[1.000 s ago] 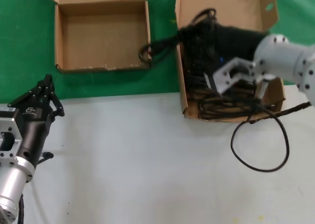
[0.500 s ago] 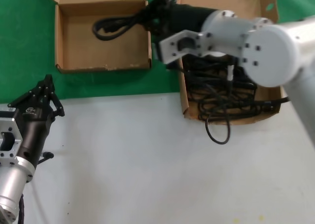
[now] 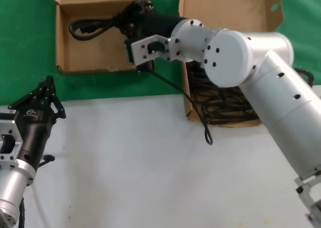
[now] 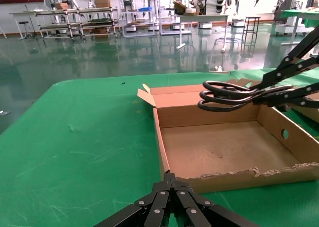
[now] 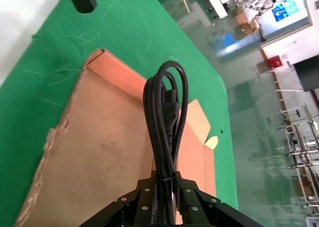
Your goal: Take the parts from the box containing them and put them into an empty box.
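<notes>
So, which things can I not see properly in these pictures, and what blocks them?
- Head view: the right arm covers most of the larger box, so the power cords left inside cannot be counted.
- Head view: the right gripper has its jaws hidden among the carried power cord.
- Right wrist view: the cord's plug end is partly hidden by the cord's loops.
- Left wrist view: the smaller box is cut off at the edge.

Two brown cardboard boxes sit on the green mat: one shallow square box (image 3: pixel 103 35) and one deeper box (image 3: pixel 225 17). One looped black power cord (image 3: pixel 95 26) hangs over the shallow box, while a tangled pile of more cords (image 3: pixel 220 100) fills the deeper box, too knotted to count. Two robot grippers are visible, the left gripper (image 3: pixel 47 85) and the right gripper (image 3: pixel 140 10).
</notes>
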`<action>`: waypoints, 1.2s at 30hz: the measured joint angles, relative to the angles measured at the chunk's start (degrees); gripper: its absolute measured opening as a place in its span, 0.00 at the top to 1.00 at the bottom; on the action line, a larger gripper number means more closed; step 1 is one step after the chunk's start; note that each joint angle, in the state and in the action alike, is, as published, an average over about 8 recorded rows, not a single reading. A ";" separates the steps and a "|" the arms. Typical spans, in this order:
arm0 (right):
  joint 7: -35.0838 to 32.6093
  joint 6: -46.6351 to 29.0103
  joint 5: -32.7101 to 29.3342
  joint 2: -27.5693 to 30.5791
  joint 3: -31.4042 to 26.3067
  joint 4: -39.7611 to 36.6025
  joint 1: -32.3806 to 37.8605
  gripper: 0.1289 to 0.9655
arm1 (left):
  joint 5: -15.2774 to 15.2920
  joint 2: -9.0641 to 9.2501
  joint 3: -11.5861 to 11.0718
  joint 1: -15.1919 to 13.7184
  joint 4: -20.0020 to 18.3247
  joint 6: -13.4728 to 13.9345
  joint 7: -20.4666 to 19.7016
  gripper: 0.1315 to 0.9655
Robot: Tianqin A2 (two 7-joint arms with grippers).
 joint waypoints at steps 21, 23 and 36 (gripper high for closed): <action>3.32 3.39 0.87 1.43 6.56 6.65 -5.40 0.69 | 0.00 0.00 0.00 0.00 0.00 0.00 0.00 0.98; 6.09 2.49 -0.35 2.03 9.55 11.12 -8.28 0.65 | 0.00 0.00 0.00 0.00 0.00 0.00 0.00 0.98; 14.73 4.01 3.11 6.21 23.64 33.49 -26.77 0.41 | 0.00 0.00 0.00 0.00 0.00 0.00 0.00 0.98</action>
